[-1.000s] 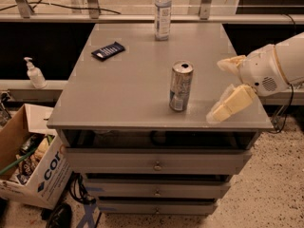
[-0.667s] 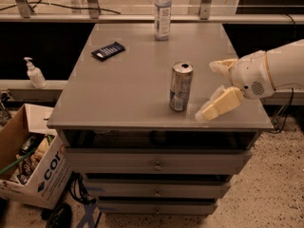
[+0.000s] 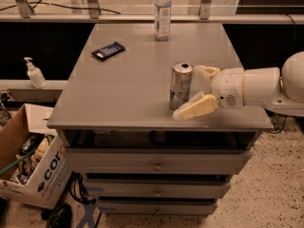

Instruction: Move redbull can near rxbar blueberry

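The redbull can stands upright near the front middle-right of the grey table, its pull-tab top showing. The rxbar blueberry, a flat dark navy wrapper, lies at the far left of the table. My gripper reaches in from the right on a white arm. Its pale fingers are open, one in front of the can and one behind it, with the can partly between them. The fingers do not visibly press on the can.
A clear plastic bottle with a white cap stands at the table's far edge. Drawers sit below the tabletop. A cardboard box with clutter is on the floor at left, and a pump dispenser stands on a ledge.
My gripper has moved left toward the can, from beside it to straddling its right side. The can and the bar have not moved.
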Motion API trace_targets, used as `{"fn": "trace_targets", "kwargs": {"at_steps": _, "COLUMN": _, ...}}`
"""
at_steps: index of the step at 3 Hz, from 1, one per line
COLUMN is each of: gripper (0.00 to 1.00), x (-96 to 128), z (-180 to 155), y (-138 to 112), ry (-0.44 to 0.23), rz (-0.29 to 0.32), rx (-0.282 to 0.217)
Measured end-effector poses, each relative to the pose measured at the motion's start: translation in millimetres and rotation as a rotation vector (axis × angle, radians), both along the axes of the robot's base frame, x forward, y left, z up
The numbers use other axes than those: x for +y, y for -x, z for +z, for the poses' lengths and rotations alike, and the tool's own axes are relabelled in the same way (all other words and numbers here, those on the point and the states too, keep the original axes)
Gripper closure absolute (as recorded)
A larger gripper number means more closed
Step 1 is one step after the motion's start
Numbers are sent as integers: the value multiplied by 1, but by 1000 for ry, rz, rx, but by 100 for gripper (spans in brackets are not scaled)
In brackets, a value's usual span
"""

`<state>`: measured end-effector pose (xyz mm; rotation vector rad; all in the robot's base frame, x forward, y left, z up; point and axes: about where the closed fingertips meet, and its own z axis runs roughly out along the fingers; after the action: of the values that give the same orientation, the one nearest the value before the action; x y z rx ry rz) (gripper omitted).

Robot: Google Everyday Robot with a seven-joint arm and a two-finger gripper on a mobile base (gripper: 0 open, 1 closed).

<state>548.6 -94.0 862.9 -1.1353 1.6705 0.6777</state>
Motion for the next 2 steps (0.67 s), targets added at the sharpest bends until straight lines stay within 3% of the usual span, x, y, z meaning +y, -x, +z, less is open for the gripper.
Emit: {"fn": "trace_targets", "kwargs": {"at_steps": 2, "gripper": 41, "x": 15, "z": 2, "y": -22, "ry": -147, "rz": -30, "rx": -90}}
